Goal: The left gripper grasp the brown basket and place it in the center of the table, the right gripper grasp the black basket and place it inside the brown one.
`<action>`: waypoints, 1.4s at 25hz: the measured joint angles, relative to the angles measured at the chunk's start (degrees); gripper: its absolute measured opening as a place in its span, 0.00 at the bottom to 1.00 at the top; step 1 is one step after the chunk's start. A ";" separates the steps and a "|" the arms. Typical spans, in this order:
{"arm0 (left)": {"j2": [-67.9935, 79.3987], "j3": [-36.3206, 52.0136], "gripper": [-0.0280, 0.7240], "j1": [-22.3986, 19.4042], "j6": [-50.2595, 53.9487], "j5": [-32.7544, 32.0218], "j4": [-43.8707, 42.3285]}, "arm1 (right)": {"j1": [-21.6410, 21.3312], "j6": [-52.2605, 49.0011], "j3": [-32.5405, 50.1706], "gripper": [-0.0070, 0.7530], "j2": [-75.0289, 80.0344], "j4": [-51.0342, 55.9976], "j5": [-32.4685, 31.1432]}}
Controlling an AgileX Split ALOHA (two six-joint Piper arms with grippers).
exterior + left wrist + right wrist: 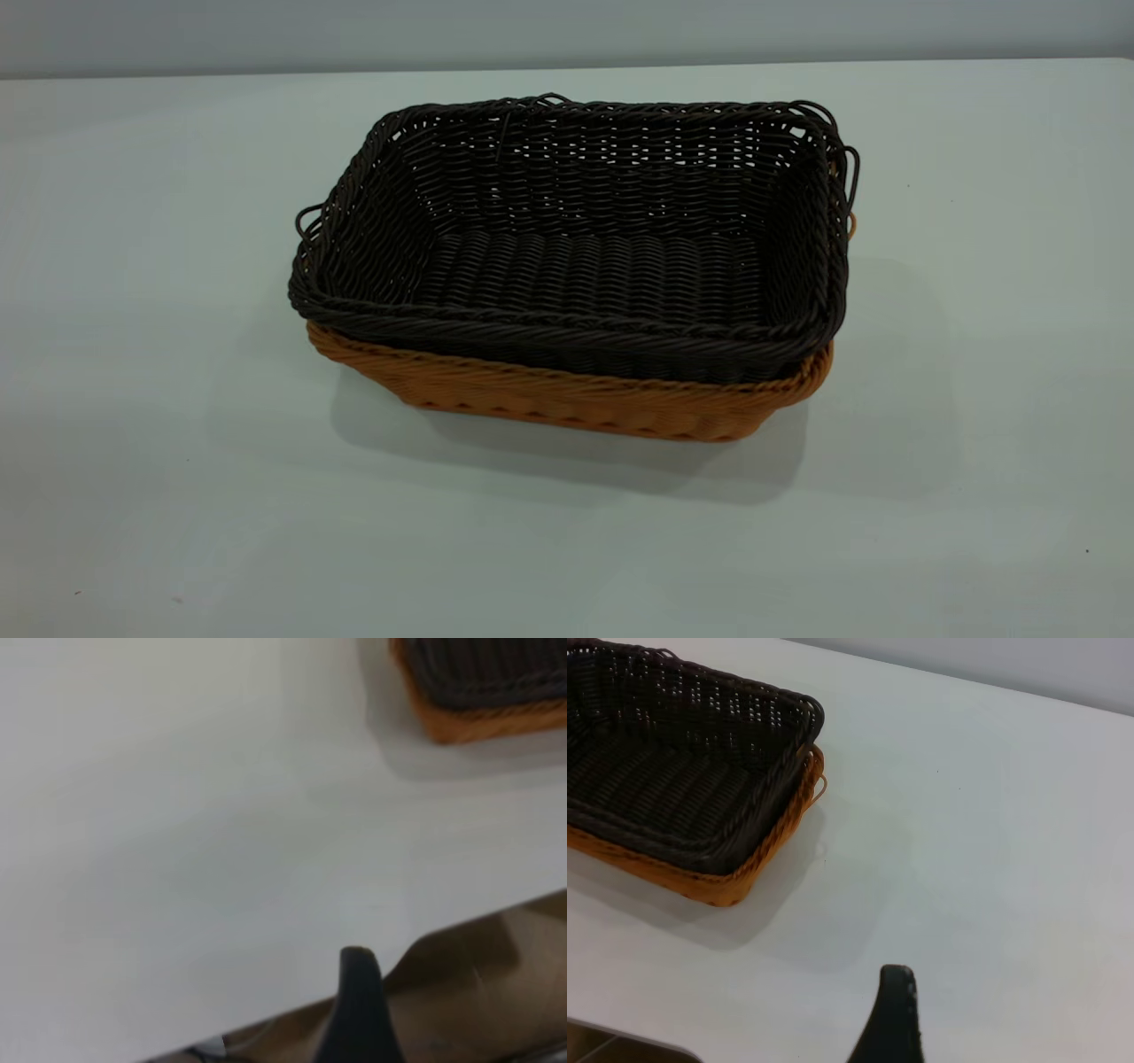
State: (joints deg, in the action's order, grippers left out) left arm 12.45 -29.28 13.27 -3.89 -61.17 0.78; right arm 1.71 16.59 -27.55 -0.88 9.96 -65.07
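The black basket [576, 257] sits nested inside the brown basket [567, 403] in the middle of the table [159, 354]. Its dark braided rim stands a little above the orange-tan rim. Neither gripper shows in the exterior view. In the left wrist view, the left gripper [434, 1019] hangs at the table's edge, far from the baskets' corner [483, 722]; only one finger [356, 1001] shows, with nothing against it. In the right wrist view, the right gripper [966, 1028] is over bare table, clear of the nested baskets [700, 788]; one finger [897, 1014] shows, its pad side free. Both are empty.
The table's edge [292, 1010] runs just under the left gripper, with brown floor [478, 992] beyond it. A grey wall [567, 31] stands behind the table's far edge.
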 joint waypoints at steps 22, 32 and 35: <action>-0.24 1.37 0.73 -1.19 3.89 -1.38 -1.12 | 0.00 0.00 0.00 0.79 0.00 0.06 0.02; -11.20 1.44 0.73 -11.26 4.81 -1.65 -3.58 | 0.00 0.00 0.00 0.79 0.00 0.11 0.02; -13.44 1.44 0.73 -12.00 5.05 -2.06 -3.70 | 0.00 0.00 0.00 0.79 0.00 0.11 0.02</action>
State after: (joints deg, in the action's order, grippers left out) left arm -0.98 -27.84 1.27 1.16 -63.23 -2.93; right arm 1.71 16.59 -27.55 -0.88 10.07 -65.04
